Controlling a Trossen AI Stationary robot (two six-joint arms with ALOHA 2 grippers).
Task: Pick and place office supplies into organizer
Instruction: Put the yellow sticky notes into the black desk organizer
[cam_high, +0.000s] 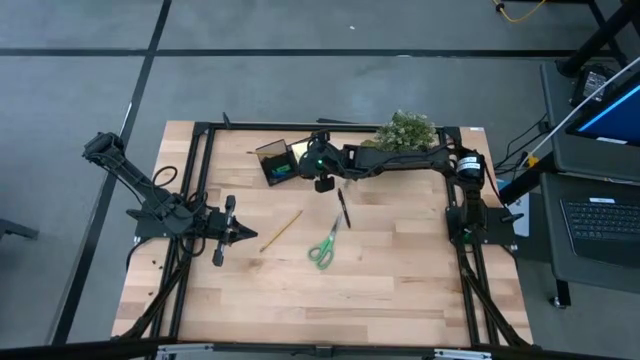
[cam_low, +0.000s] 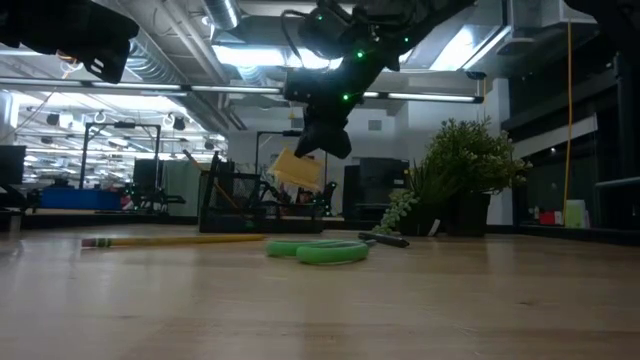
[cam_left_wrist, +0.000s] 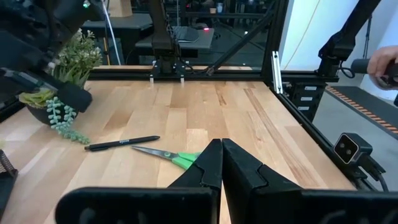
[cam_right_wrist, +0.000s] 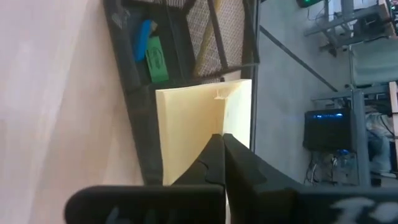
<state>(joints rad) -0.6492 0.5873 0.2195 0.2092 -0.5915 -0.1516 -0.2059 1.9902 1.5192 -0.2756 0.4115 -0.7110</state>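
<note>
My right gripper (cam_high: 298, 160) reaches across the far side of the table and is shut on the yellow sticky-note pad (cam_low: 298, 170), which hangs over the black organizer (cam_high: 273, 160). A small green piece (cam_right_wrist: 155, 59) and a small blue piece (cam_right_wrist: 144, 34) lie inside the organizer. The wooden pencil (cam_high: 282, 230), black pen (cam_high: 343, 208) and green-handled scissors (cam_high: 323, 248) lie flat on the table. My left gripper (cam_high: 235, 232) waits shut at the table's left, beside the pencil. My right gripper (cam_right_wrist: 222, 146) pinches the sticky-note pad between its two fingers (cam_right_wrist: 242, 168), at the pad's edge nearest the wrist (cam_right_wrist: 211, 127). The pad is lifted clear, tilted, and sticks out beyond the fingertips over the organizer's rim (cam_right_wrist: 134, 93).
A bushy green plant (cam_high: 405, 130) stands at the far edge, just right of the organizer and under the right arm. A black frame (cam_high: 200, 180) borders the wooden table. The nearest third of the table is bare wood.
</note>
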